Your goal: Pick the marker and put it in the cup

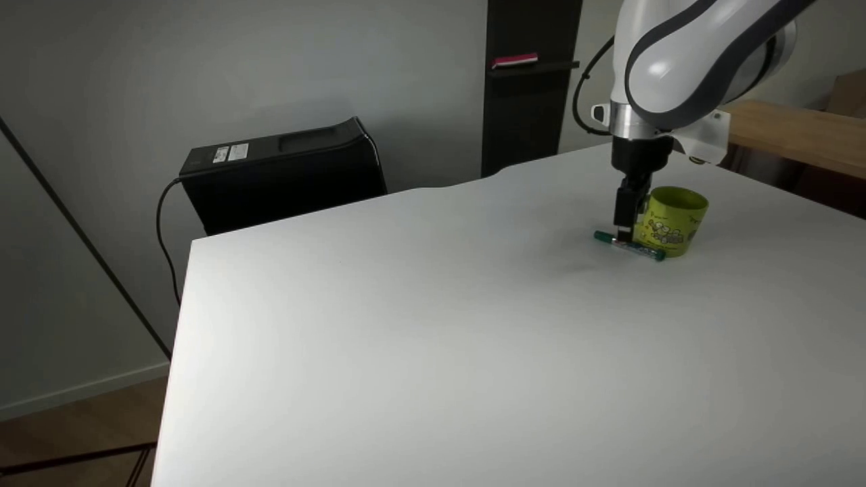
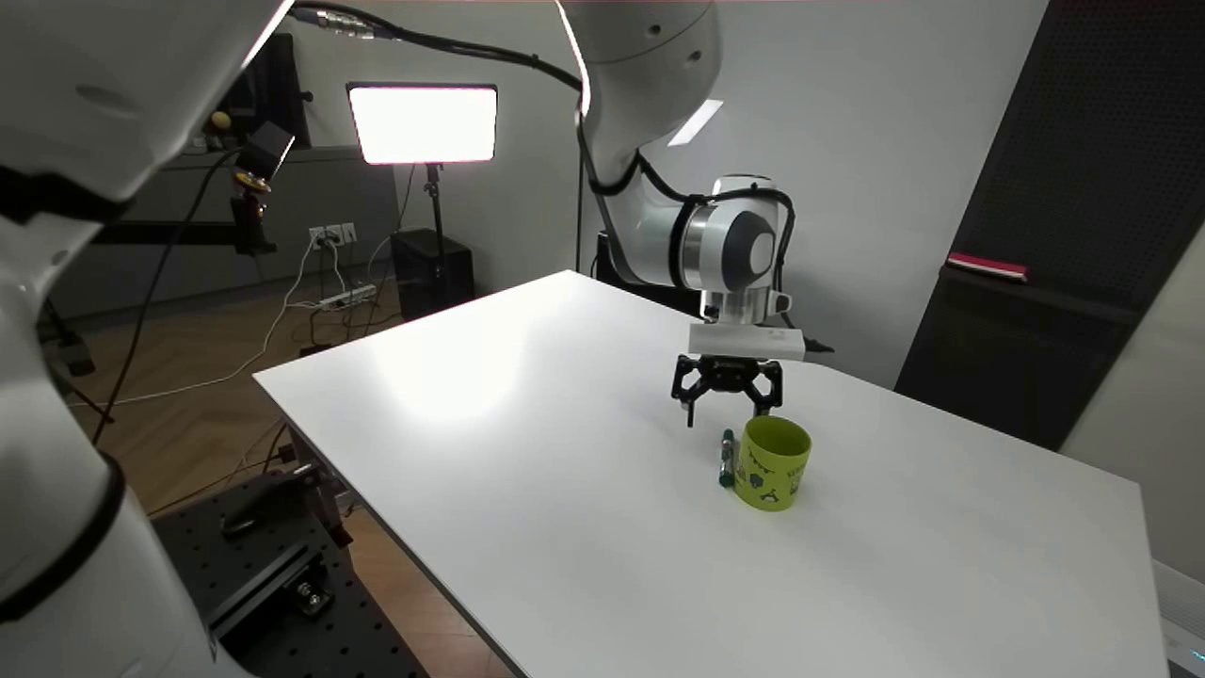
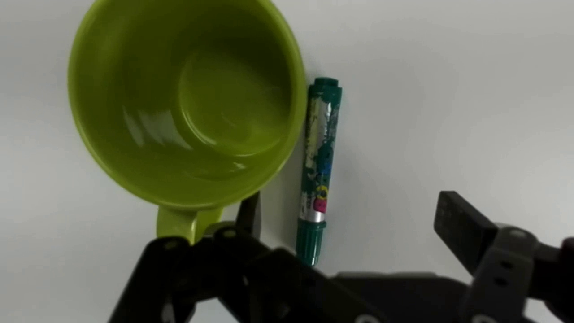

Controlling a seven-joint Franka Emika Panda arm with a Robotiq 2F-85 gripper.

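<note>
The marker (image 3: 319, 152), dark green with a patterned barrel, lies on the white table right beside the cup; it also shows in both exterior views (image 1: 643, 250) (image 2: 727, 459). I cannot tell if the two touch. The lime-green cup (image 3: 193, 107) stands upright and looks empty; it is in both exterior views (image 1: 676, 223) (image 2: 772, 471). My gripper (image 3: 350, 213) is open with nothing held; it also shows in both exterior views (image 1: 626, 233) (image 2: 725, 416). Its fingers are on either side of the marker's capped end. The left finger in the wrist view is near the cup's handle, its tip partly hidden by the rim.
The white table (image 1: 433, 338) carries the marker and the cup. The cup stands close against one finger's side. A black box (image 1: 284, 169) stands beyond the table edge. A dark shelf unit (image 2: 1045, 217) stands behind the table.
</note>
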